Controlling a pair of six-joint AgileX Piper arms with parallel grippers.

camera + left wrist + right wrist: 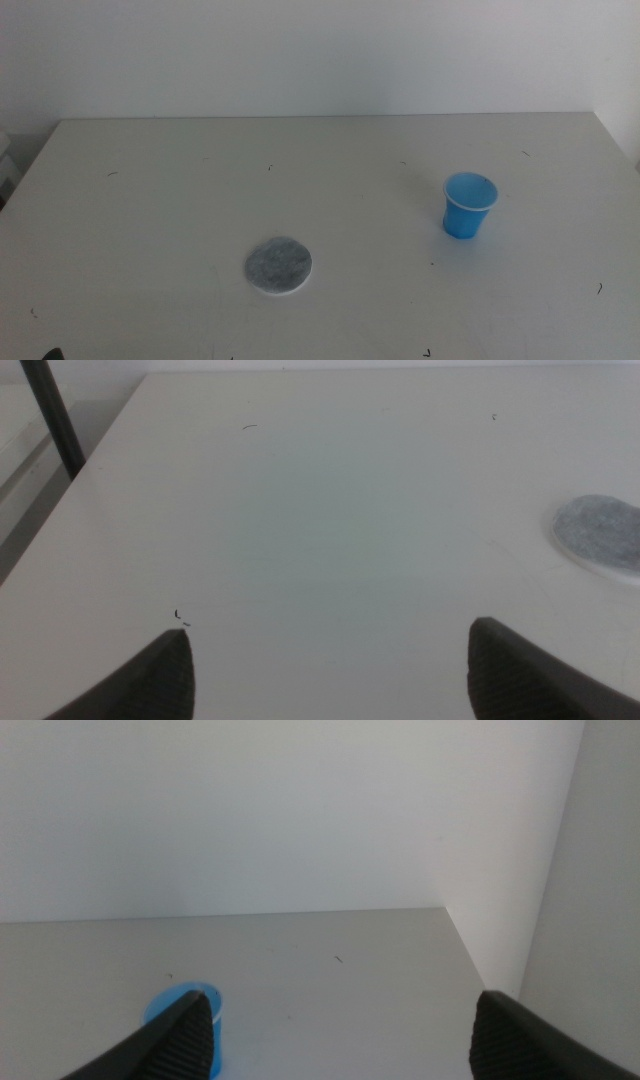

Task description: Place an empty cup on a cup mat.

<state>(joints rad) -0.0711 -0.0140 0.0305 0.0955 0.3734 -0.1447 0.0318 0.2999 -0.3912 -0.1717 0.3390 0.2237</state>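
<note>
One blue plastic cup (469, 206) stands upright on the white table (180, 190), mouth up, thin whitish rim, blue inside, nothing visible in it. One cup mat (278, 265), a flat round mottled grey disc with a pale edge, lies flat on the same table. In the middle view the cup sits at about 3 o'clock from table centre and the mat at about 7 o'clock; from the mat, the cup is toward 2 o'clock. The two are well apart, not touching, and the mat's top is bare. Neither arm reaches into the middle view; only a tiny dark speck shows at the bottom edge near the left corner, too small to identify. Two grippers total, each seen only in its own wrist view. Left gripper (330, 670): two dark jaws spread wide, nothing between them but bare table, hovering low over the surface; the mat shows partly at the frame edge (600, 533), off to the side of the jaws and not between them. A dark slanted post (55, 415) stands beyond the table edge. Right gripper (345, 1045): two dark jaws also spread wide, holding nothing, pointing toward the white back wall (250, 810); the cup (180, 1010) shows partly behind one jaw, outside the gap, contact cannot be told. A few small dark scuff marks dot the tabletop.
</note>
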